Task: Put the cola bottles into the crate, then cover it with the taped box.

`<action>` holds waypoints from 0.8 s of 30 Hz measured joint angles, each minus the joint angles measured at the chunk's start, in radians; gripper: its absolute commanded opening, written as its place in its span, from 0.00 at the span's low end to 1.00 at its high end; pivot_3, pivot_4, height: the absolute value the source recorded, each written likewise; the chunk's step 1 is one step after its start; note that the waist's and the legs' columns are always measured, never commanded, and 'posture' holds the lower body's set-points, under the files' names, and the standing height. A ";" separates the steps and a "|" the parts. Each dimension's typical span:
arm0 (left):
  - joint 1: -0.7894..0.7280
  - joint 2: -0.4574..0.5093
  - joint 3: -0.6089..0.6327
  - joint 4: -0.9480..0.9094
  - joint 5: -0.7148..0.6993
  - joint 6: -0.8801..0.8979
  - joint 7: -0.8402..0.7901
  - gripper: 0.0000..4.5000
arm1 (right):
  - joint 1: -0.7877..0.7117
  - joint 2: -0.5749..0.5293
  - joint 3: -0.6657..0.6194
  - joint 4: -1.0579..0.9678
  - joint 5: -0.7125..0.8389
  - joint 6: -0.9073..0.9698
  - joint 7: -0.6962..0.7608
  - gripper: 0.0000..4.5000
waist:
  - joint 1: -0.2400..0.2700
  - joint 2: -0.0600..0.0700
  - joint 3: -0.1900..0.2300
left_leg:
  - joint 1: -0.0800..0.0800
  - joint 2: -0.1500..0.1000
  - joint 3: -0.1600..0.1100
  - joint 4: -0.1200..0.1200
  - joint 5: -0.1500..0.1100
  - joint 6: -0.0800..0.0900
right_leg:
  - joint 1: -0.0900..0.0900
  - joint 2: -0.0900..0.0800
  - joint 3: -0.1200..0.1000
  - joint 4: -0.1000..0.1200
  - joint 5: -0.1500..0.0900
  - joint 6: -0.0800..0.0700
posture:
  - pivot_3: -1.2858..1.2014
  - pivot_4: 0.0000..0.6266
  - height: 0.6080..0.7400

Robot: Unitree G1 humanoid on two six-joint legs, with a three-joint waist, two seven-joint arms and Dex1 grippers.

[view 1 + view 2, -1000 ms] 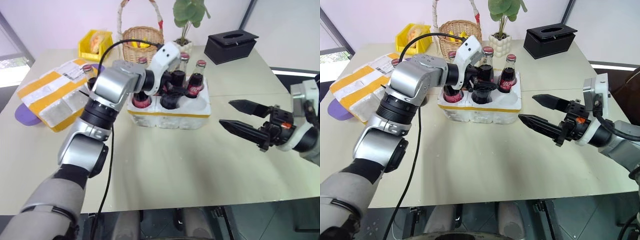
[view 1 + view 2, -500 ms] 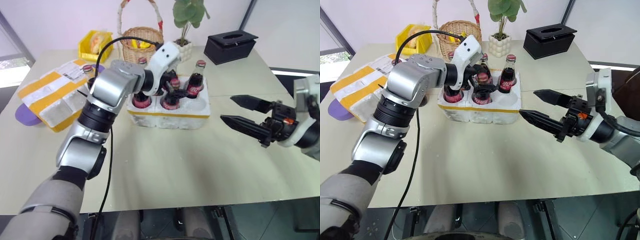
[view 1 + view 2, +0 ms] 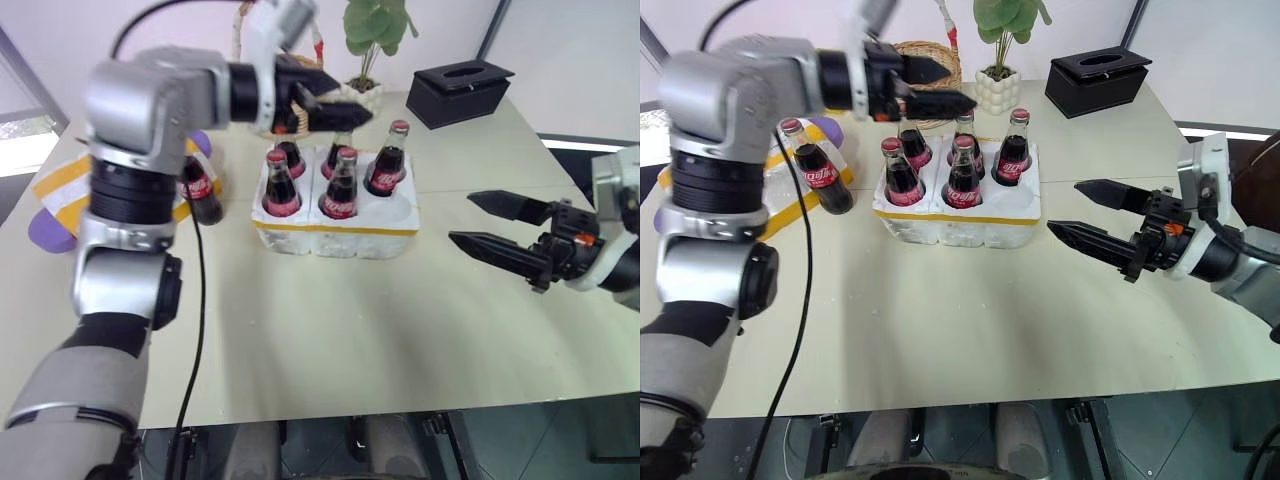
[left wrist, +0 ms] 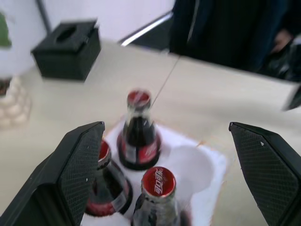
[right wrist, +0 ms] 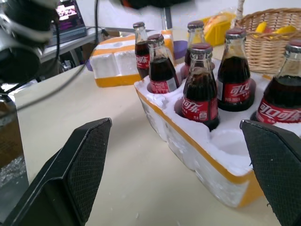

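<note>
The crate (image 3: 336, 228), white with a yellow band, holds several cola bottles, among them one in the front middle well (image 3: 341, 184); its front right well (image 4: 190, 162) is empty. One more bottle (image 3: 201, 190) stands on the table left of the crate, beside the taped box (image 5: 113, 63), which my left arm mostly hides in the head views. My left gripper (image 3: 350, 104) hovers open and empty above the crate's back row. Right of the crate, my right gripper (image 3: 461, 218) is held open, pointing at it with nothing in it.
Behind the crate stand a wicker basket (image 3: 262, 104), a potted plant (image 3: 375, 30) and a black tissue box (image 3: 465, 90). A yellow bin (image 5: 221, 23) and a purple disc (image 3: 45, 230) lie on the left. A person in dark clothes (image 4: 225, 28) stands beyond the table.
My left gripper opened, let go of the bottle in the front middle well, and rose up and back from the crate. The right gripper stayed where it was.
</note>
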 measured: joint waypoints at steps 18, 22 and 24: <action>0.355 0.338 0.148 0.177 0.063 -0.344 -0.041 0.99 | -0.089 -0.049 0.036 0.052 -0.060 -0.001 0.108 1.00 | 0.005 0.000 0.000 | 0.000 0.000 0.001 0.003 0.000 0.000 | 0.000 -0.001 0.000 0.005 0.000 0.000 | 0.52 0.24 1.00; 0.412 0.290 0.179 0.119 0.071 -0.373 0.055 0.99 | -0.089 -0.041 0.039 0.049 -0.060 -0.001 0.096 1.00 | 0.006 -0.001 0.000 | 0.000 0.000 0.001 0.004 0.000 0.000 | 0.000 -0.001 0.001 0.005 0.000 0.000 | 0.52 0.24 1.00; 0.447 0.282 0.192 0.082 0.071 -0.389 0.094 0.99 | -0.089 -0.038 0.039 0.046 -0.059 -0.001 0.089 1.00 | 0.004 -0.001 0.000 | 0.001 0.000 0.001 0.004 0.000 0.000 | 0.000 -0.001 0.001 0.006 0.000 0.000 | 0.52 0.24 1.00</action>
